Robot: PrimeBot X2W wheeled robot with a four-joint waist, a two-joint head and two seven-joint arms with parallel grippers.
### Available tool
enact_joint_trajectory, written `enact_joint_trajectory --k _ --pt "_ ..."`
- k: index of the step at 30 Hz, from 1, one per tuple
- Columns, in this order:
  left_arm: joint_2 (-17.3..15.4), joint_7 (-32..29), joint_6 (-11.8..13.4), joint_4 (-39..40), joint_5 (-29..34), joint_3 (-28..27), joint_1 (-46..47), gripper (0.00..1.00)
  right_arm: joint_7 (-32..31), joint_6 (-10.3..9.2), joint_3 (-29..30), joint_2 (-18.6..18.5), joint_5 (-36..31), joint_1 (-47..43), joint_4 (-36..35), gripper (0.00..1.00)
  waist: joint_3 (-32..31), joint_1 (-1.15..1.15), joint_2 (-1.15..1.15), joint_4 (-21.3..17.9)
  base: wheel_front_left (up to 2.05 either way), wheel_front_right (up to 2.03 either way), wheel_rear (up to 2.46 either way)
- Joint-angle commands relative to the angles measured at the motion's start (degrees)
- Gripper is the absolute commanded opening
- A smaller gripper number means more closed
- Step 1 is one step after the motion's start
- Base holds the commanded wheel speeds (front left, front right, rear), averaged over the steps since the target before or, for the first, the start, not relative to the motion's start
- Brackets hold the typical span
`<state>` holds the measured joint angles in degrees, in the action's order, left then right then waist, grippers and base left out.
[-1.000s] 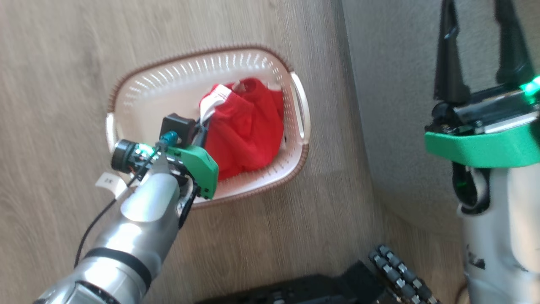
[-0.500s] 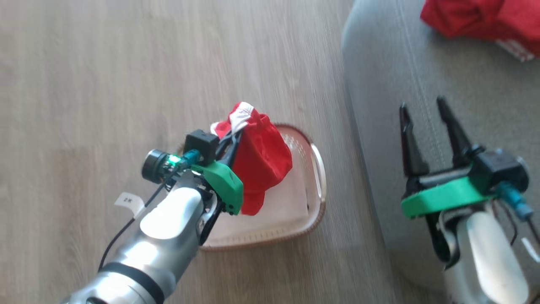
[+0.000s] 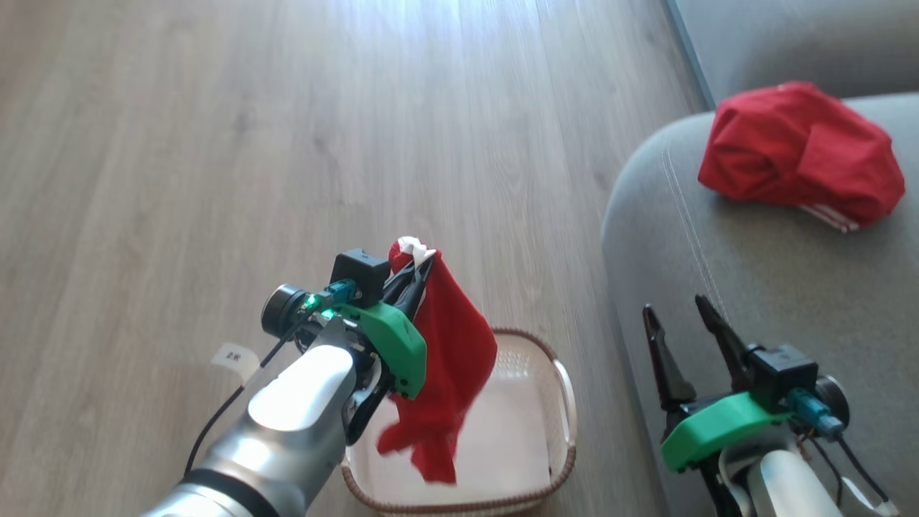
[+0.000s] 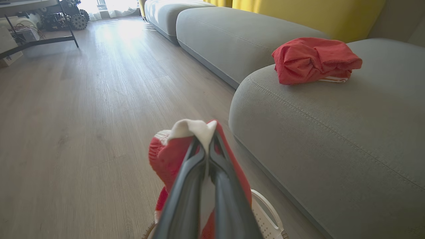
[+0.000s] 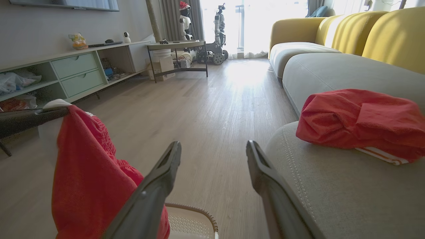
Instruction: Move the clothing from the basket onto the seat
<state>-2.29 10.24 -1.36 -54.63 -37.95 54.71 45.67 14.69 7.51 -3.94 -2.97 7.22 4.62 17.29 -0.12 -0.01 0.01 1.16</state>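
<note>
Over the basket (image 3: 569, 402), left jaws clamp clothing (image 3: 458, 346).

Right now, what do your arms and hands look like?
Both arms are smooth silver-grey; the left arm has a black band, a black cable and a white tag. The left hand and right hand each have two long dark pointed fingers, a green collar, a black box and a teal plug.

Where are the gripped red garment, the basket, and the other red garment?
gripped red garment (image 3: 454, 352), head view, middle of the hanging fabric.
basket (image 3: 513, 445), head view, bare white bottom.
other red garment (image 3: 797, 154), head view, middle of the bundle.
</note>
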Motion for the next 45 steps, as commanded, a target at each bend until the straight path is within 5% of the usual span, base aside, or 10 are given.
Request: enact_joint_trajectory --k 1,13,27,42,43,45 --pt "-1.0 -0.2 -0.2 1.6 -0.5 -1.3 3.4 0.00 0.3 -0.02 -1.6 0.1 0.5 1.3 -1.3 1.00 -3.0 0.01 -0.01 1.7 0.00 0.00 0.00" --pt "-1.2 -5.5 -0.7 6.1 -0.8 -0.1 7.2 0.00 0.3 -0.02 -7.0 0.1 1.1 1.7 2.9 1.00 -6.3 0.01 -0.01 3.4 0.00 0.00 0.00" --pt "-0.9 -6.7 0.6 15.4 -1.1 0.8 9.2 0.00 0.2 -0.02 -11.8 0.1 -4.9 12.5 13.3 1.00 -7.2 0.01 -0.01 5.9 0.00 0.00 0.00" --pt "-1.5 -9.1 1.5 25.2 -1.3 2.5 9.0 0.00 0.3 -0.02 -18.7 0.1 -0.6 20.9 24.5 1.00 -7.2 0.01 -0.01 10.7 0.00 0.00 0.00" --pt "-1.7 -9.2 1.6 25.6 -1.4 2.5 8.9 0.00 0.3 -0.02 -19.2 0.1 -0.2 21.4 25.0 0.95 -7.2 0.01 -0.01 10.8 0.00 0.00 0.00" --pt "-2.2 -9.5 2.1 26.5 -1.5 2.5 8.4 0.00 0.3 -0.02 -20.3 0.1 1.2 22.5 26.0 0.36 -7.0 0.01 -0.01 11.2 0.00 0.00 0.00"
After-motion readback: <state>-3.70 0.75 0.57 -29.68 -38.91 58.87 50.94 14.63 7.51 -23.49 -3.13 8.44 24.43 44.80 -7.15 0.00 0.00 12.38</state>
